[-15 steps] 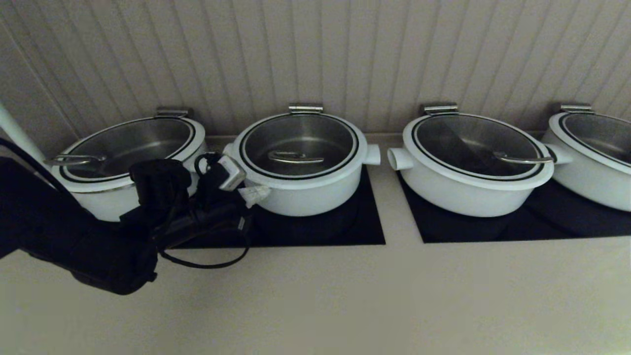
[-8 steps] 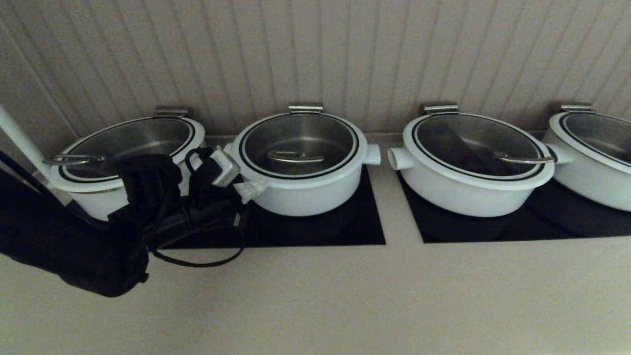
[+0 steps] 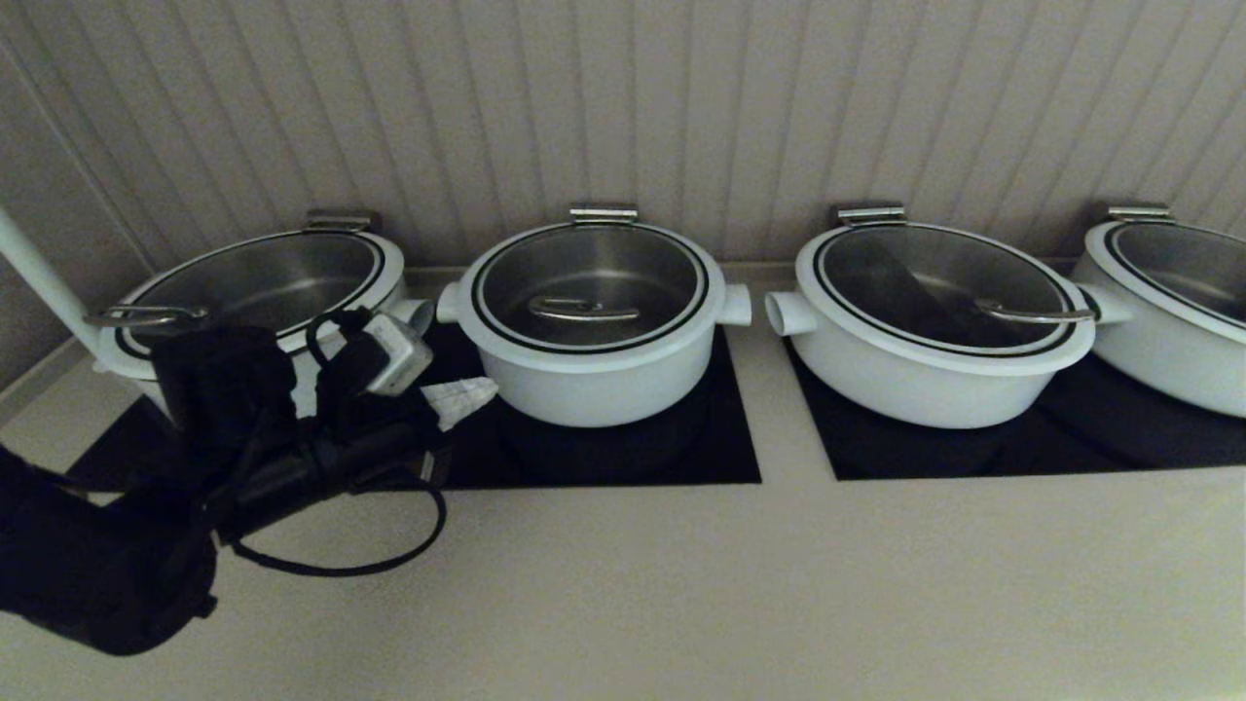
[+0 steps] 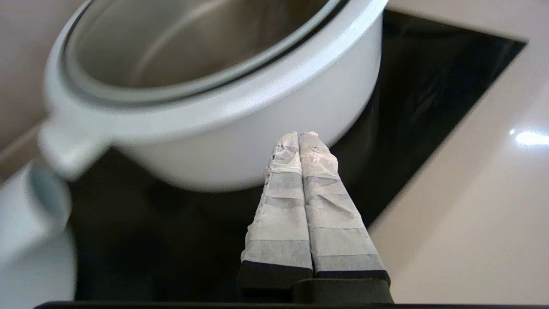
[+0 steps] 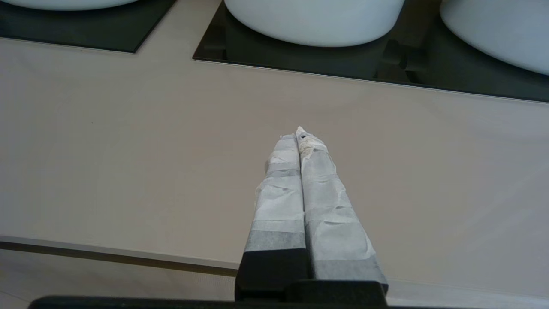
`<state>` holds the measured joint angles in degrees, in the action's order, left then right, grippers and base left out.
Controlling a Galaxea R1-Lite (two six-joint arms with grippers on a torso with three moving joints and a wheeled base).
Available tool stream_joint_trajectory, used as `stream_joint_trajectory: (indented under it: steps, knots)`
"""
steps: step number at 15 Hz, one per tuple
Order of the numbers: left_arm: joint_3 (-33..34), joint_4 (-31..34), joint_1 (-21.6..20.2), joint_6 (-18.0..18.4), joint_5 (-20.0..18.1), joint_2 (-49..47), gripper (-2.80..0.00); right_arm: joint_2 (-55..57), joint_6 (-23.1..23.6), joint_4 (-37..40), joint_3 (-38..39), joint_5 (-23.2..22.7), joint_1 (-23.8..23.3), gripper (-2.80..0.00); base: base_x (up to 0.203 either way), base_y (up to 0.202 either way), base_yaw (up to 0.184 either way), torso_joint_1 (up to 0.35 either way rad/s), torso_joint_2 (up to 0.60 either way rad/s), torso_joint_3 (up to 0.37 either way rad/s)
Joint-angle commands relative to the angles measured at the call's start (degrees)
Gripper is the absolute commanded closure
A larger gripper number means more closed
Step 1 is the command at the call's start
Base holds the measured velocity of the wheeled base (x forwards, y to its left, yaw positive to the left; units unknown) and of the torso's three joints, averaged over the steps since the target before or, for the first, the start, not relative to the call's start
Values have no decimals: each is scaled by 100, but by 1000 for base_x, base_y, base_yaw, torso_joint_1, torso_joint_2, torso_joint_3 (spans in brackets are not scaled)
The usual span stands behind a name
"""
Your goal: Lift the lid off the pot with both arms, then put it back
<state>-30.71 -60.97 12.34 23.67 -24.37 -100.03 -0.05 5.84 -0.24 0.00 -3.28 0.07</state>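
Note:
The pot [image 3: 594, 375] is the small deep white one, second from the left, with stub handles on both sides. The lid [image 3: 589, 282] sits on it, its steel wire handle [image 3: 582, 310] at the centre. My left gripper [image 3: 477, 392] is shut and empty, just left of the pot's front wall and apart from it. In the left wrist view the shut left gripper [image 4: 299, 136] points at the pot's white wall [image 4: 240, 128]. My right gripper [image 5: 298, 133] is shut and empty over bare counter, out of the head view.
A wider pot [image 3: 253, 321] stands behind my left arm. Two more wide pots [image 3: 934, 331] [image 3: 1168, 302] stand to the right. All sit on black cooktop panels [image 3: 720, 448] against a ribbed wall. Beige counter [image 3: 730, 584] lies in front.
My left arm has drawn back, leftward and toward the counter's front, away from the pot. The gripper tip has left the pot's wall. The lid and pot have not moved.

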Motion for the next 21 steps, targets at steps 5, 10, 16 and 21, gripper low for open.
stream_joint_trajectory:
  steps: [5,10,16,21]
  knots:
    - [1699,390,-1090,-86,990,1884,0,9,5,-2,0,-6,1,0,0,0,0,0,0,0]
    - [2961,985,-1326,-519,1638,3552,0,6,5,-2,0,-6,1,0,0,0,0,0,0,0]
    - [3060,3600,-1338,-928,1984,6379,0,13,5,-2,0,-6,1,0,0,0,0,0,0,0]
    - [2776,6512,-1312,-1243,2010,9576,0,14,5,-2,0,-6,1,0,0,0,0,0,0,0]
